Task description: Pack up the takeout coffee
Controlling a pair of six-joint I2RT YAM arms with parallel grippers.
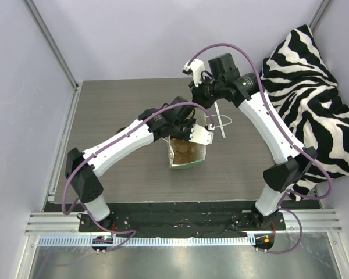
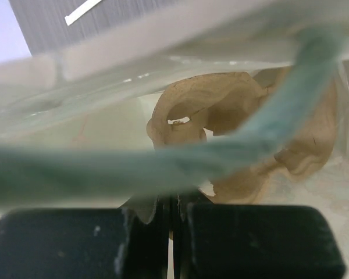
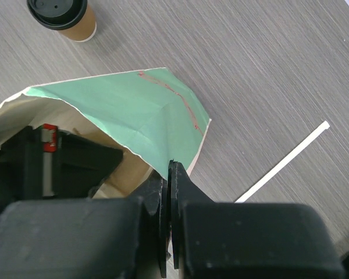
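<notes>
- The paper bag [image 3: 145, 110] stands near the middle of the desk [image 1: 116, 104], mouth up, with a brown cup tray [image 2: 221, 104] down inside it.
- The right claw [image 3: 170, 171] is closed tight on the bag's green rim at a creased corner. That grip looks meant to draw the mouth wide.
- The left claw [image 2: 173, 212] is closed too, and it reaches into the mouth from the other side. The tray's edge seems caught between its fingers, though the rim close to the lens blurs that view.
- Held by the right claw, the bag stays open and steady, so the tray's wells face up, ready for a cup.
- The coffee cup [image 3: 61, 14] stands upright on the desk with its black lid on, outside the bag and well apart from it. It shows only in the right wrist view, probably hidden under the arms from above, so I cannot tell which desk edge it is nearest.
- Neither claw has the cup, so one would have to let go of the rim or the tray to fetch it, and the mouth may then sag.
- A white strip [image 3: 285, 160] lies flat on the desk near the bag, on the side toward the right edge.
- There is open room toward the left and far edges. A zebra blanket [image 1: 314, 93] heaped beyond the right edge crowds the right arm's elbow.
</notes>
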